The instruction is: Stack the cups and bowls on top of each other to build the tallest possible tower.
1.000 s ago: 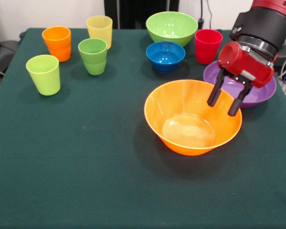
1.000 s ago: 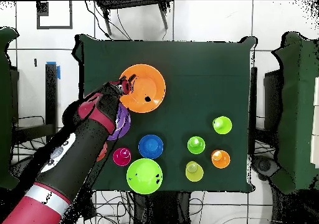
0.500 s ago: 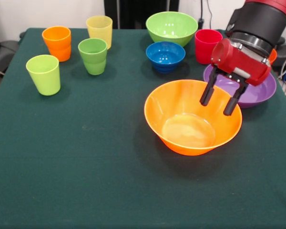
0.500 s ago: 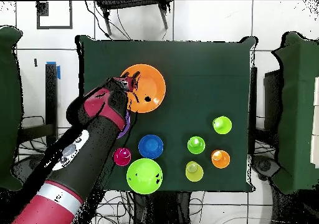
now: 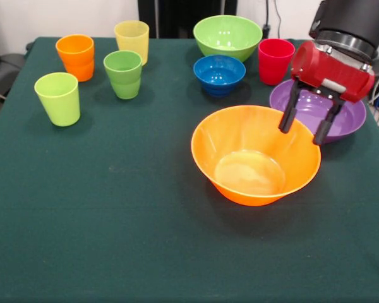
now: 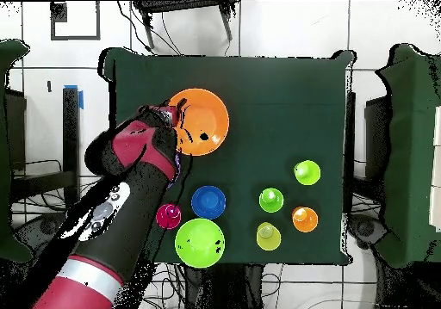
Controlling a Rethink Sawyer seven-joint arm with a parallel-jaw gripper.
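While four cups (image 5: 59, 98) are grouped at the worktop's (image 5: 114, 214) left, the big orange bowl (image 5: 255, 154) is seen right of centre, with the empty, spread-fingered gripper (image 5: 306, 126) held between its rim and the purple bowl (image 5: 347, 113).

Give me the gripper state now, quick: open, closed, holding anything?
Gripper: open, empty, hanging over the gap between the orange bowl and the purple bowl.

A dark green cloth-covered table (image 5: 114, 240) stands on a white tiled floor (image 6: 284, 26) with cables.
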